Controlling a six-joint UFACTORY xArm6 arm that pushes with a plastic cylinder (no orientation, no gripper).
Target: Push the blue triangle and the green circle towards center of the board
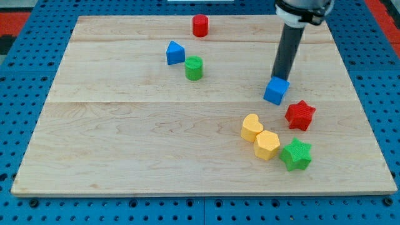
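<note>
The blue triangle (175, 53) lies in the upper middle of the wooden board (125, 125). The green circle (194, 67) stands just to its lower right, close to it. My rod comes down from the view's top right. My tip (280, 77) ends right behind the top edge of a blue cube (275, 90), well to the right of the triangle and circle. The tip seems to touch the cube's far side.
A red cylinder (200, 25) stands near the top edge. A red star (300, 115) lies right of the blue cube. A yellow heart (252, 127), a yellow hexagon (267, 144) and a green star (295, 154) cluster at the lower right.
</note>
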